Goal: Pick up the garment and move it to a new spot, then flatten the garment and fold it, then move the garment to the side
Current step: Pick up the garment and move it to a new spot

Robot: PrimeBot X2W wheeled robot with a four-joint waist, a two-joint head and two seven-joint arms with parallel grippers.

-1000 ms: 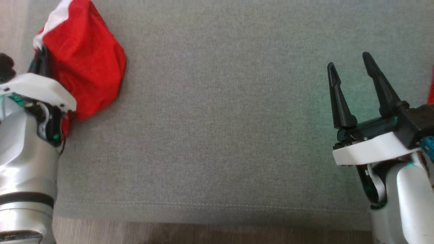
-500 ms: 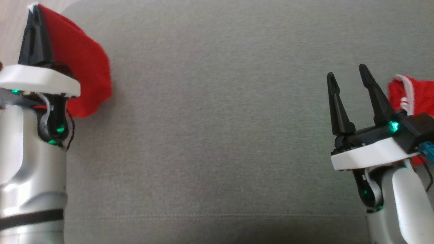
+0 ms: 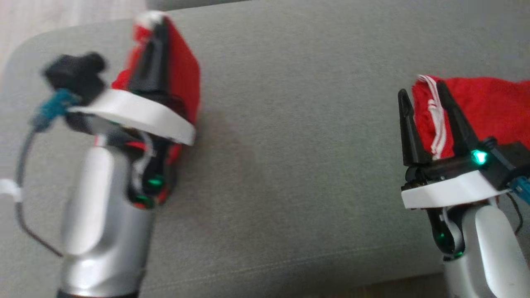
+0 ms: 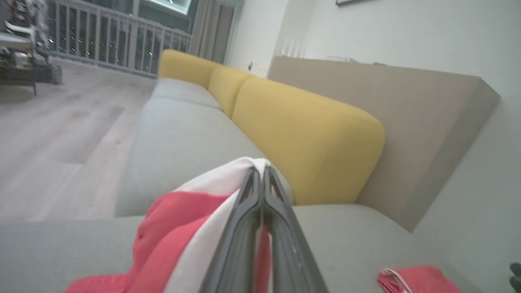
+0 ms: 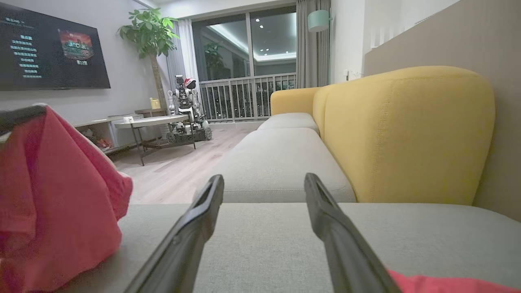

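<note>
Left fingers [image 4: 240, 244]: pressing together, pinching the white-banded edge of the garment [image 3: 184, 78] at its top.
Right fingers [image 3: 410, 128]: standing spread, holding nothing, hovering over the sofa seat [image 3: 290, 165].
Garment: red, hanging bunched from the left fingers above the left part of the grey seat; I cannot tell whether its lower folds are touching the fabric.
Second red cloth [image 3: 484, 103]: lying on the seat at the right, just beyond the right fingers, its white stripes showing between them in the head view.
Yellow back cushion [image 5: 403, 134]: sitting behind the seat.
</note>
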